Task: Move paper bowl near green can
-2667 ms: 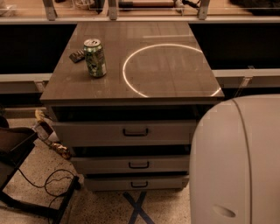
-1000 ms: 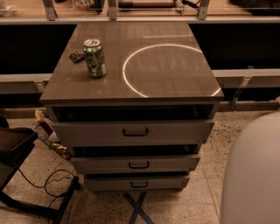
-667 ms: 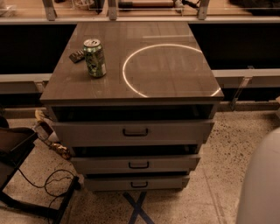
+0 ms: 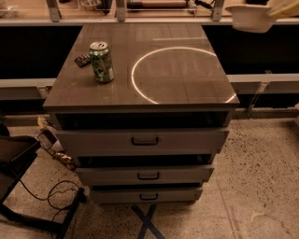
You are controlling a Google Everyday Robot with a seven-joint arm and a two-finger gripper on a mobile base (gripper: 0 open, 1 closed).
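While the end effector (image 4: 279,8) hangs at the upper right corner of our view, it grips the paper bowl (image 4: 250,17) by its right rim. It holds the bowl aloft, open side up, beyond the rear right corner of the bench (image 4: 187,79). We see only the pale tips of the end effector slanting in from the corner; the arm behind them lies outside the frame.

The green can (image 4: 102,62) stands upright on the bench's left side, silver top and pull tab up, well apart from the bowl. Just beside the can, on its far left, lies a small dark flat object (image 4: 82,59). A thin bright ring (image 4: 140,88) marks the brown top to the right of the can, its right edge running off the bench.

Below the top we count three grey drawers, each with a dark handle (image 4: 145,140), the upper ones pulled slightly further forward than those beneath. The bench stands on a speckled floor (image 4: 261,177), where a blue tape cross (image 4: 147,221) lies at its foot. A dark frame (image 4: 14,158) and a looping black cable (image 4: 51,191) sit at lower left. A pale rail (image 4: 140,21) runs across behind the bench.
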